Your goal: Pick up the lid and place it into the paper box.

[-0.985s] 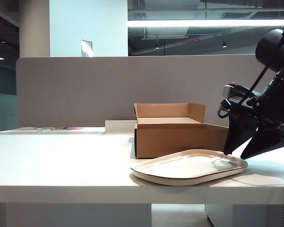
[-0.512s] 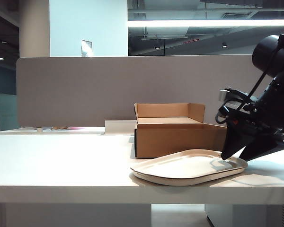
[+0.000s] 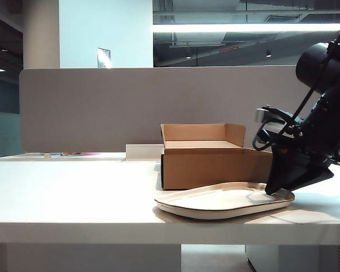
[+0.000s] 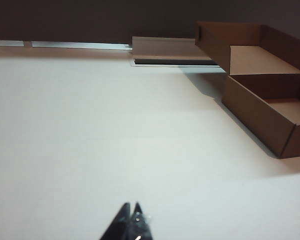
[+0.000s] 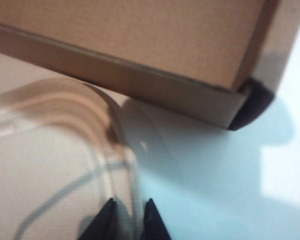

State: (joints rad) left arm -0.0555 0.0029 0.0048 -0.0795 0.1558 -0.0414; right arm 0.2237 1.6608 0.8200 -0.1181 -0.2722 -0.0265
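Table (image 3: 73, 198) is a wide white top w/ a grey partition (image 3: 90, 107) along the far edge. The paper box (image 3: 215, 164) sits mid-table, right of centre, nothing visible inside it, back flap up; a low white block (image 3: 143, 152) lies just beyond its left far corner. The lid (image 3: 215, 201) lies flat on the table right in front of the box, near side, its far edge close to or touching the box's front wall; can't tell which. So not lifted and not in the box: task is at the grasp stage, early on. Right gripper (image 3: 272, 190) is down at the lid's right end; in the right wrist view the two fingertips straddle the raised rim w/ only a narrow gap between them, rim running up between the fingers (image 5: 106, 220). Looks like it's pinching the rim, but whether the hold is firm I can't tell. Left gripper (image 4: 130, 220) is parked over bare table on the left, well apart from box and lid, tips together, holding nothing. Left to do, by my read: secure the pinch, raise the lid clear of the box's front wall, carry it toward the far side over the opening, lower it in, let go. Lid is abt as wide as the box, so lining it up will prob be the fiddly part.
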